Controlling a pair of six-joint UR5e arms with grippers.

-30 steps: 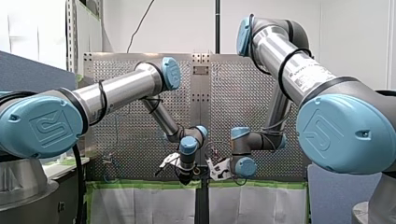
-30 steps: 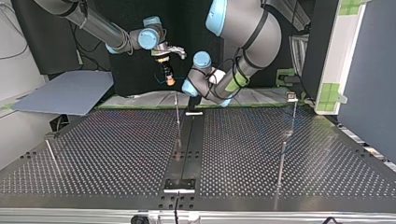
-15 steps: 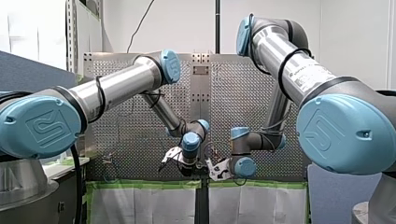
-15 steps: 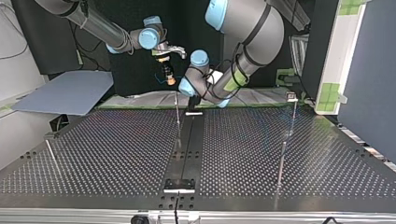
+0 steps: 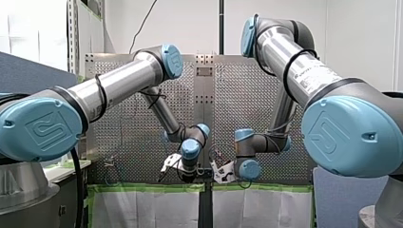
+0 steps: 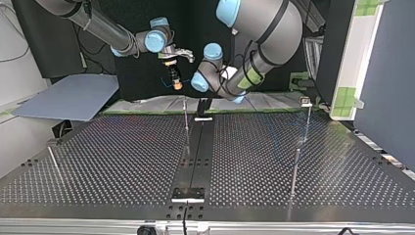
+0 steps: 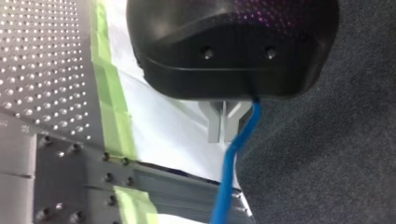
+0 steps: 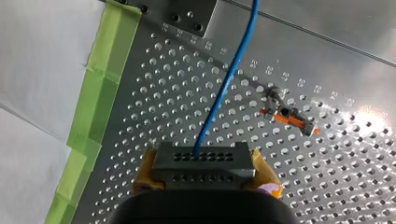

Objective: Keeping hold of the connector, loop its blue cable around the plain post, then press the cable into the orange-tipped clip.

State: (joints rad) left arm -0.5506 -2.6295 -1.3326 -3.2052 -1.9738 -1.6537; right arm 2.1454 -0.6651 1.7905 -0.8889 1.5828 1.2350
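R gripper [image 8: 204, 171]: yellow pads [image 8: 264, 173] clamped on the grey connector [image 8: 204, 163], one pad on each short end. Connector's long axis runs 9–3 o'clock across the gripper. Its holed face points to 12, ahead of the gripper. Blue cable [image 8: 229, 79] leaves the middle of that face and runs off toward 1 o'clock over the perforated table [image 8: 163, 107], nearly straight. Orange-tipped clip [image 8: 286, 116] shows at approx 2 o'clock from the connector, apart from the cable, long axis 10–4. Green tape [image 8: 100, 84] edges the table at 10 o'clock.

L gripper [image 7: 225, 135]: black body, metal fingers [image 7: 217, 126] drawn together. Cable comes from under the body, crosses the fingertips and goes on toward 6–7 o'clock; can't tell if it's pinched or only touching.

Top view: both grippers hang over the table's far edge, at 12 o'clock of the dark centre strip [image 6: 195, 156], R just at 10 o'clock of L.
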